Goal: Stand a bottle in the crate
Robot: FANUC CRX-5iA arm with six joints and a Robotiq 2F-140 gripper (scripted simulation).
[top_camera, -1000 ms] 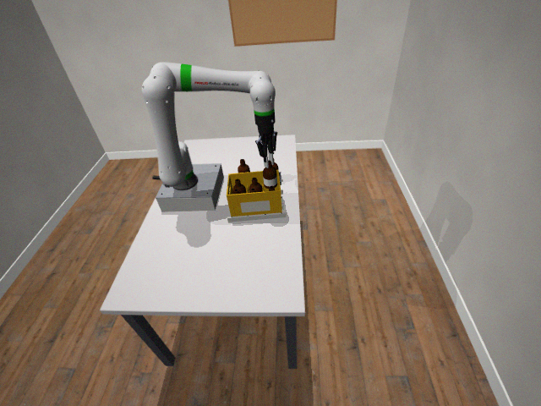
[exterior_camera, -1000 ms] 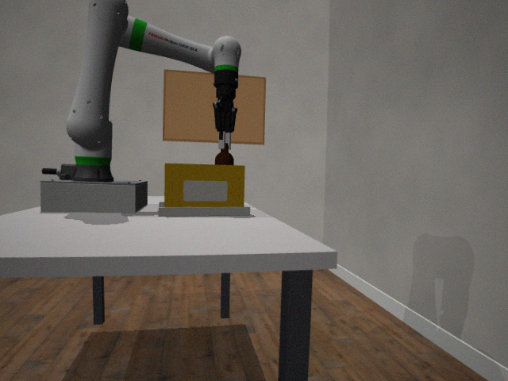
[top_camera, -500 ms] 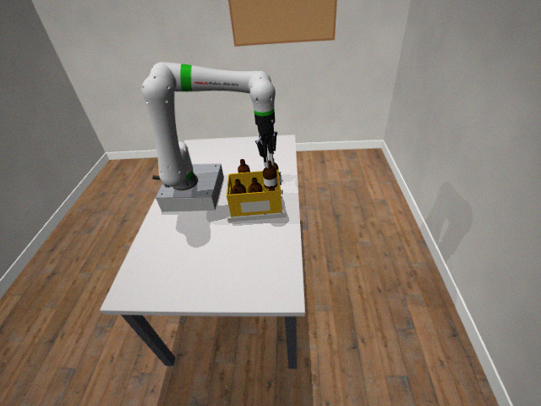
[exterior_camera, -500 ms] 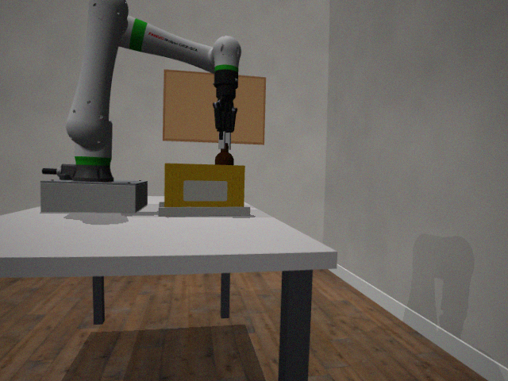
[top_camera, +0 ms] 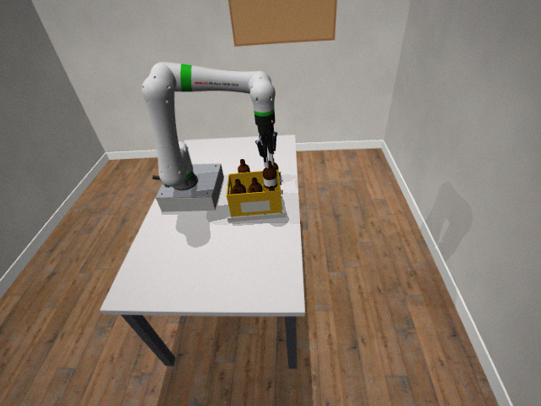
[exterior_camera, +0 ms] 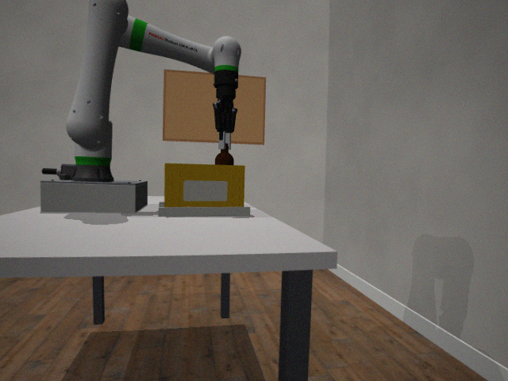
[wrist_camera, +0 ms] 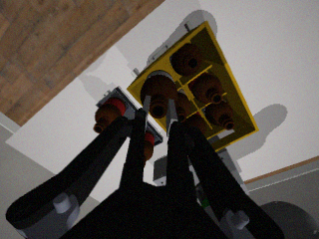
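Observation:
My gripper (top_camera: 269,162) (exterior_camera: 225,144) (wrist_camera: 159,105) is shut on the neck of a brown bottle (top_camera: 269,172) (exterior_camera: 224,158) (wrist_camera: 158,86) with a pale label. This bottle is upright over the far right corner cell of the yellow crate (top_camera: 232,205) (exterior_camera: 174,186) (wrist_camera: 237,87), higher than its neighbours. Its lower end is hidden. Several brown bottles stand in the other cells, among them one at the left (top_camera: 238,187) and one in the middle (top_camera: 254,186) of the near row. Two bottles with red labels (wrist_camera: 104,116) (wrist_camera: 149,150) stand upright on the dark tray (wrist_camera: 120,93) behind the crate.
A pale slab (top_camera: 258,218) (exterior_camera: 205,211) lies under the crate. The grey robot base block (top_camera: 188,204) (exterior_camera: 88,198) is to the left. The right edge of the white table (top_camera: 210,275) (exterior_camera: 163,241) runs close to the crate.

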